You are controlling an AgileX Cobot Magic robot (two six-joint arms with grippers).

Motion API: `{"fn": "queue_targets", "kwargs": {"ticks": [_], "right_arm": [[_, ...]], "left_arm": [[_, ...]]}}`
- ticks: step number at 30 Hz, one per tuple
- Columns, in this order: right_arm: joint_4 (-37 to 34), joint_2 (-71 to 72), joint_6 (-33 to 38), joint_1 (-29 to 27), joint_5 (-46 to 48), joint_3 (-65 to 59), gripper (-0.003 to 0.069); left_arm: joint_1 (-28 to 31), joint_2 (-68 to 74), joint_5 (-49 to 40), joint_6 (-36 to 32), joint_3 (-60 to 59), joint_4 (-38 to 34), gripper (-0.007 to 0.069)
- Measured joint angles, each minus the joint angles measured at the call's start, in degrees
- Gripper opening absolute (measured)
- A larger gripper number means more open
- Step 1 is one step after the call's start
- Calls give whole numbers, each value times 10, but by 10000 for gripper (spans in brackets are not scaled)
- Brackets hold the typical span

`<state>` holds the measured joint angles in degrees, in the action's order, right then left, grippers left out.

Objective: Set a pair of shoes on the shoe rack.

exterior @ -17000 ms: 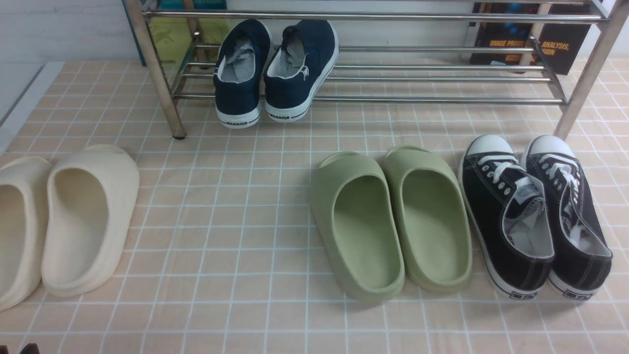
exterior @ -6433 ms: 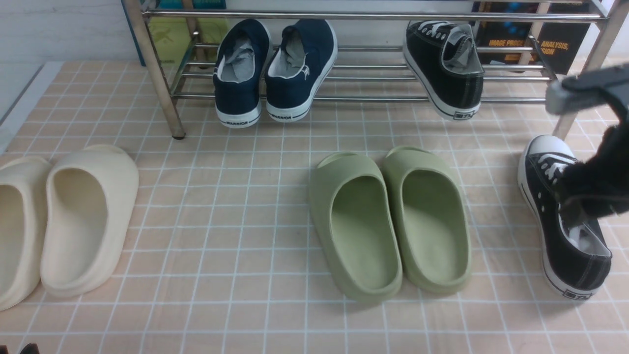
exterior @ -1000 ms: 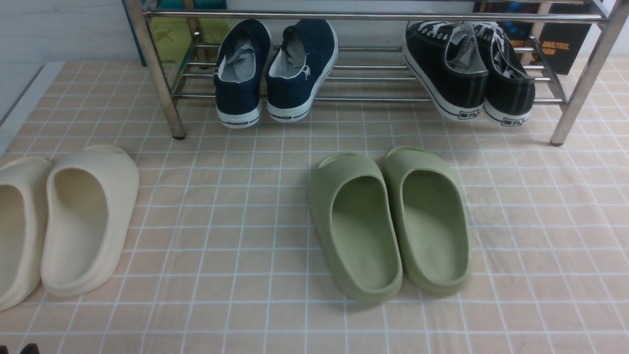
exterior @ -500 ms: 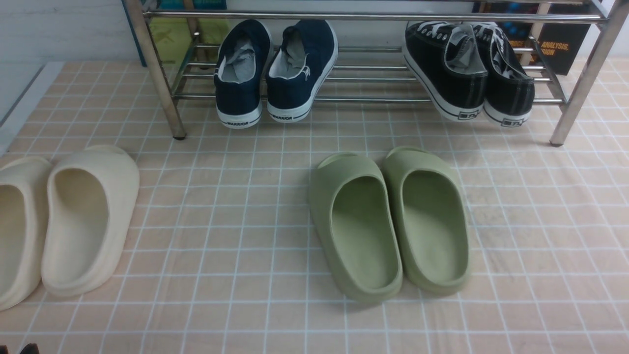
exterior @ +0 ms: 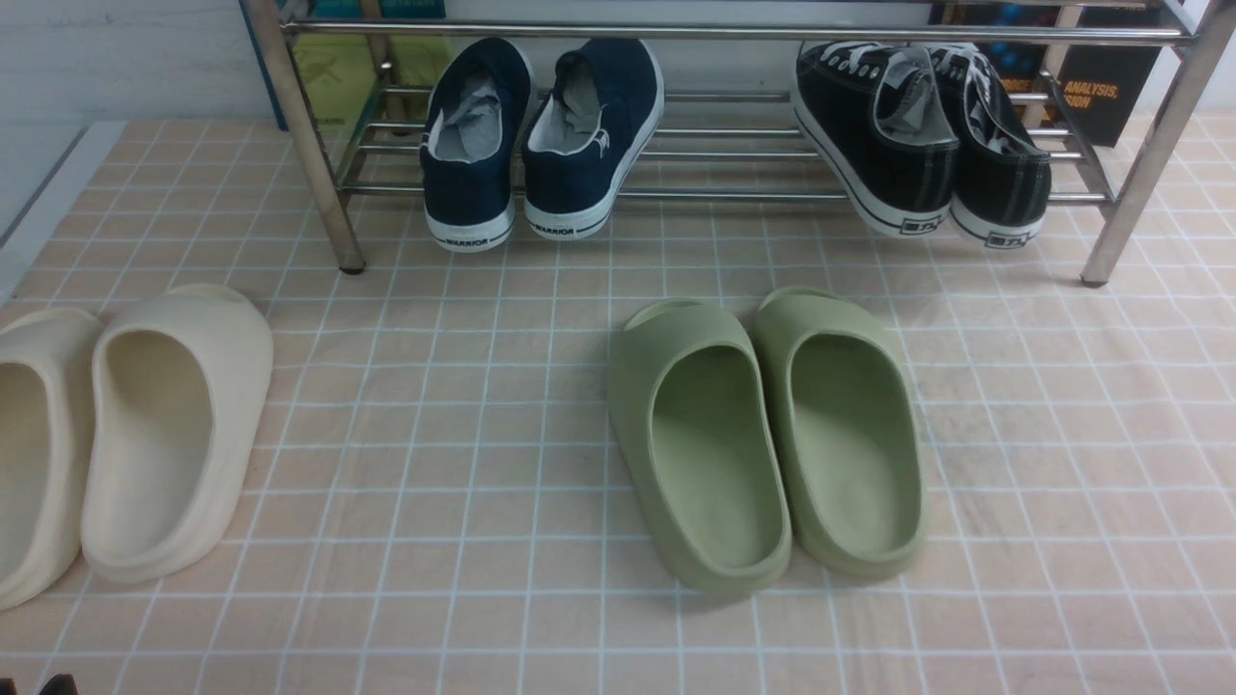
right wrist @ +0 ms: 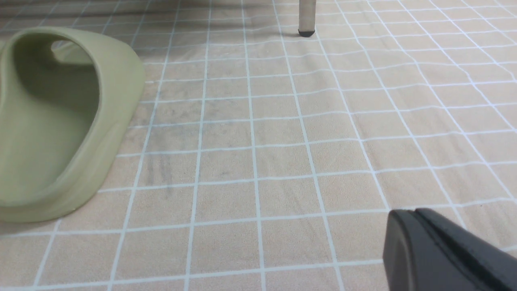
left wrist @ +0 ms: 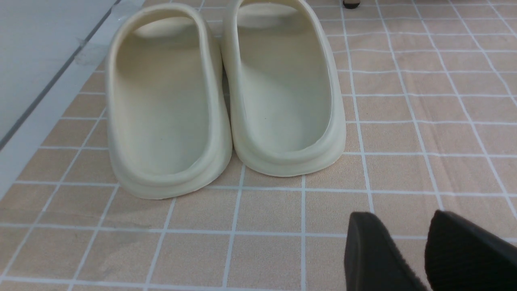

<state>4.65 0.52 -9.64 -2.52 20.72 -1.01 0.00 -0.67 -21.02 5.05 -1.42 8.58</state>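
Note:
Both shoes of the pair, black sneakers with white laces and soles, rest side by side on the lower bars at the right end of the chrome shoe rack (exterior: 734,195). The left sneaker (exterior: 884,135) and the right sneaker (exterior: 999,145) have their heels toward me and hanging over the front bar. My left gripper (left wrist: 400,218) is open above bare floor, near the heels of the cream slides. My right gripper (right wrist: 408,214) is shut on nothing, low over the floor beside a green slide, with a rack leg (right wrist: 307,16) ahead. Only my left gripper's fingertips show in the front view, at the bottom left corner.
Navy slip-on shoes (exterior: 541,135) sit on the rack's left part. Green slides (exterior: 763,434) (right wrist: 56,121) stand mid-floor, cream slides (exterior: 126,434) (left wrist: 218,93) at the left. Books (exterior: 1101,87) lean behind the rack. A white ledge (exterior: 39,193) borders the tiled mat on the left.
Since the oldest frame both black sneakers have gone from the floor at the right onto the rack, and the right arm has left the front view. Over the last second my right gripper has shut.

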Motion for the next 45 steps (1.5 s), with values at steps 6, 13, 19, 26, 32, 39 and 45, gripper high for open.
{"fn": "queue_targets", "kwargs": {"ticks": [6,13,19,26,32,39,45], "right_arm": [[0,0,-1,0,0,0,-15],[0,0,-1,0,0,0,-11],[0,0,-1,0,0,0,-6],[0,0,-1,0,0,0,-1],[0,0,-1,0,0,0,3],[0,0,-1,0,0,0,9],[0,0,-1,0,0,0,18]], "left_arm": [[0,0,0,0,0,0,239],[0,0,0,0,0,0,239],[0,0,0,0,0,0,239],[0,0,0,0,0,0,239],[0,0,0,0,0,0,239],[0,0,0,0,0,0,239],[0,0,0,0,0,0,239]]}}
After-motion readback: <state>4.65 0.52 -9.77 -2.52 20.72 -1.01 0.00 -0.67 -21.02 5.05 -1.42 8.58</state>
